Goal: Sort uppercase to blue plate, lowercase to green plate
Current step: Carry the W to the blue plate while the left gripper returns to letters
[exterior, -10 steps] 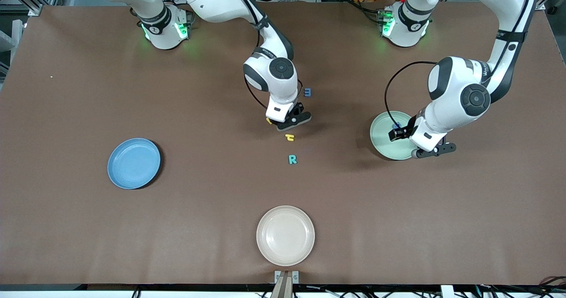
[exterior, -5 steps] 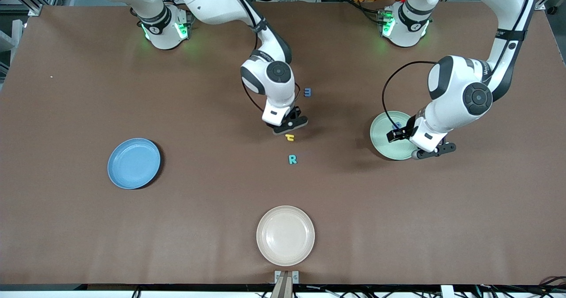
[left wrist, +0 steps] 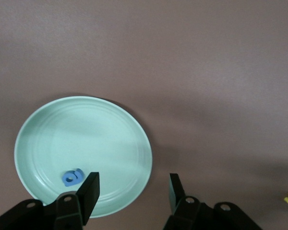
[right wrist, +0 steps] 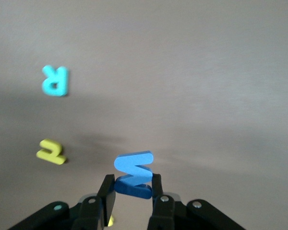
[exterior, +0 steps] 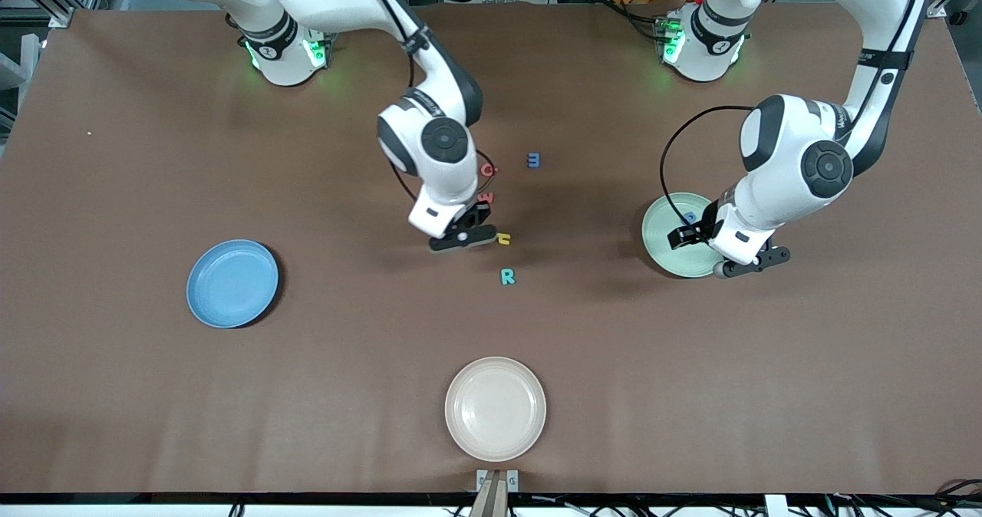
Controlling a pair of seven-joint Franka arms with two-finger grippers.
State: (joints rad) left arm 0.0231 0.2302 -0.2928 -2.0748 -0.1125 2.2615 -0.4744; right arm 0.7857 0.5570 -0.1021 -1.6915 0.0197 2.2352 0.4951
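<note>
From the front I see my right pincer (exterior: 462,235) raised over the desk (exterior: 115,348) just beside the yellow h-like letter (exterior: 503,238), with the teal R (exterior: 507,276) nearer the camera. The blue plate (exterior: 232,283) sits toward the right arm's end. My left pincer (exterior: 694,235) hangs over the green plate (exterior: 667,252).

In my left wrist view its fingers (left wrist: 89,194) are spread, empty, above the plate's rim, a blue rounded letter (left wrist: 72,178) lying inside.

In my right wrist view the pincer pinches the blue M (right wrist: 134,175).
</note>
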